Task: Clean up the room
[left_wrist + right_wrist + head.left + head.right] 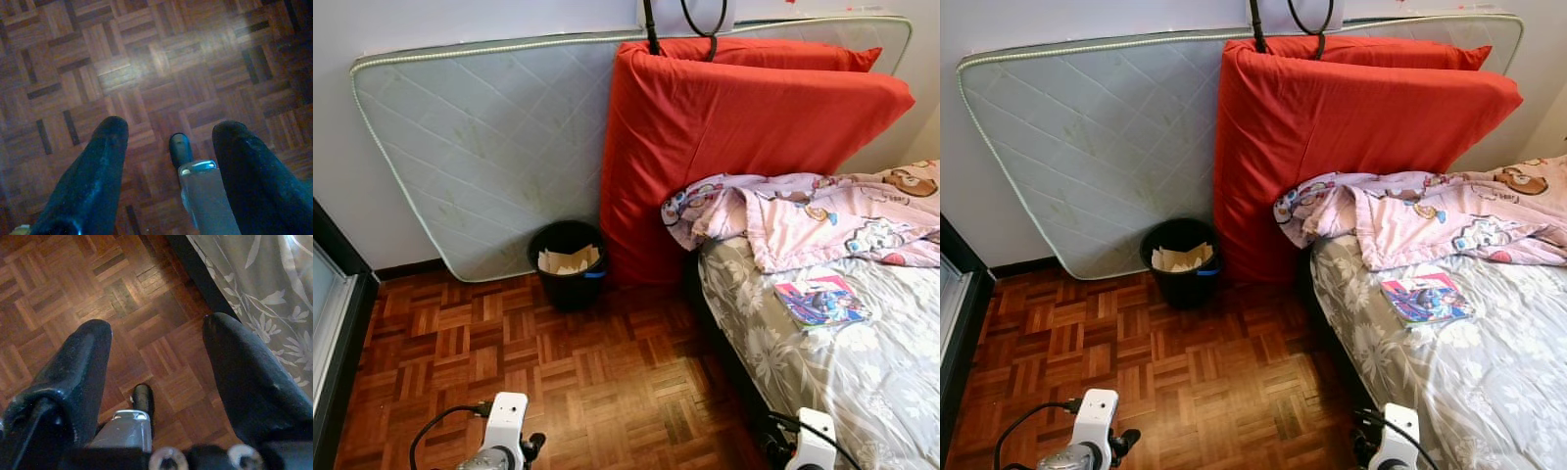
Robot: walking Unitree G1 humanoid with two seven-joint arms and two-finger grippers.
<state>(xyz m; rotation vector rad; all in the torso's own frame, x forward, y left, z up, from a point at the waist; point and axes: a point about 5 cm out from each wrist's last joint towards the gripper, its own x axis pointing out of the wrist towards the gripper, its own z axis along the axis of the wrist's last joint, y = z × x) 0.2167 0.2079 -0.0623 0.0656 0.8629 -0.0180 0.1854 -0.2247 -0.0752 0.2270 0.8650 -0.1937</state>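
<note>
A colourful book point(820, 300) lies on the grey floral bed cover point(862, 372) at the right. A crumpled pink cartoon blanket point(803, 217) is bunched at the head of the bed. A black waste bin point(570, 264) holding paper scraps stands on the parquet beside the red mattress. Both arms hang low at the frame's bottom edge. My left gripper point(168, 129) is open over bare parquet. My right gripper point(156, 328) is open above the floor, next to the bed's side.
A quilted white mattress point(480, 147) leans on the wall, with a red-covered mattress point(734, 127) propped in front of it. A dark door frame point(337, 323) runs along the left. Parquet floor point(558, 372) stretches between the frame and the bed.
</note>
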